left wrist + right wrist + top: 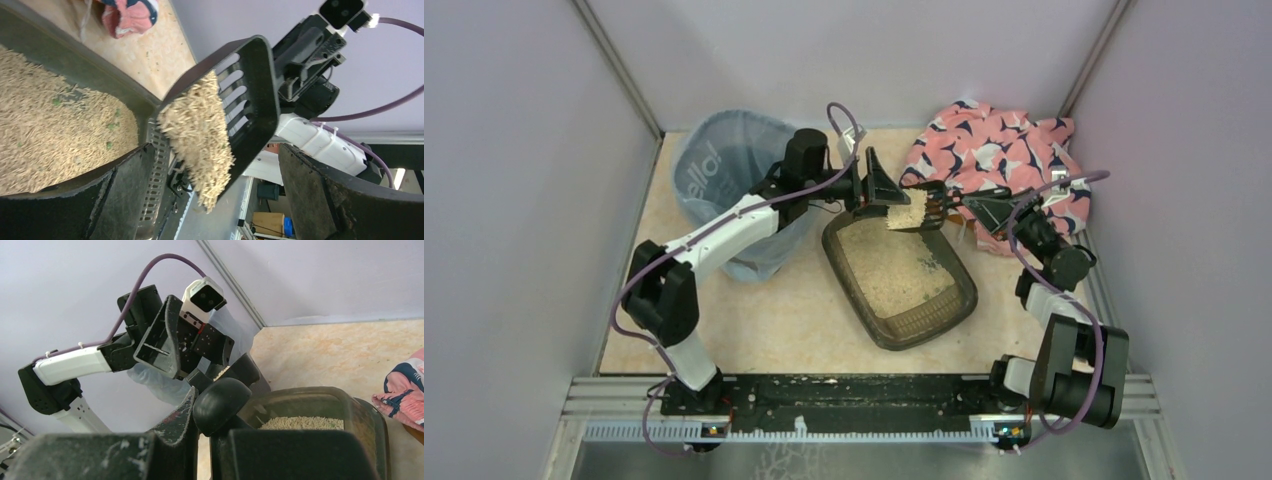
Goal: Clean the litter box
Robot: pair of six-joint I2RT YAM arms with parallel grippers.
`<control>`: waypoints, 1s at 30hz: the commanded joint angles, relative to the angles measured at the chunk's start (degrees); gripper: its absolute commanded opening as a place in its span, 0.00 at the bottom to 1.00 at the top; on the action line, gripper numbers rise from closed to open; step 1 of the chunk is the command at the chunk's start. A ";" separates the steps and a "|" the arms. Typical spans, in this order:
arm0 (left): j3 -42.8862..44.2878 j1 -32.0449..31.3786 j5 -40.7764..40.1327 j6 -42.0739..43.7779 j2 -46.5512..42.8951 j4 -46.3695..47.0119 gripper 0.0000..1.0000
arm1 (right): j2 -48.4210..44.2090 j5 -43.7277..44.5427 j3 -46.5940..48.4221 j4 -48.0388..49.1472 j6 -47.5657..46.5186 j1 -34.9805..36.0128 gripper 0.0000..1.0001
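The litter box (944, 305) is a dark brown tray of beige litter in the middle of the table. My right gripper (980, 210) is shut on the handle of a small black slotted scoop (927, 210), held over the box's far end. The scoop (252, 95) is tilted, and a heap of litter (200, 135) rests in it. In the right wrist view, the right gripper (206, 437) clamps the rounded handle (220, 404). My left gripper (879, 185) stands open just left of the scoop, its fingers (117, 195) wide apart and touching nothing.
A round bin lined with a translucent blue bag (724, 165) stands at the back left, under the left arm. A pink patterned cloth (1004, 150) lies at the back right. Green specks dot the litter (57, 101) in the tray. Enclosure walls close in on three sides.
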 commanded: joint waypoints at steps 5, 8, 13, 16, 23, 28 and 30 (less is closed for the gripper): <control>1.36 4.40 -2.45 4.03 -1.31 -6.15 0.99 | -0.98 1.27 2.40 9.25 0.55 0.44 0.00; 3.10 5.25 -2.57 4.75 -1.37 -7.06 0.99 | -1.20 1.34 2.60 9.32 0.77 0.40 0.00; 5.90 7.89 -3.20 6.28 -2.00 -9.62 0.99 | -1.42 1.22 2.47 9.25 0.83 0.44 0.00; 5.64 10.38 -3.43 6.77 -3.04 -10.02 0.99 | -1.55 1.18 2.25 9.28 0.78 0.45 0.00; 6.35 14.25 -3.22 7.95 -5.36 -10.60 0.99 | -1.31 1.10 2.24 9.30 0.81 0.38 0.00; 14.64 13.02 -7.16 13.64 -4.90 -17.26 0.99 | -1.37 1.01 2.18 9.28 0.80 0.40 0.00; 15.81 12.83 -6.22 13.38 -4.70 -17.25 0.99 | -1.45 1.08 2.16 9.33 0.83 0.44 0.00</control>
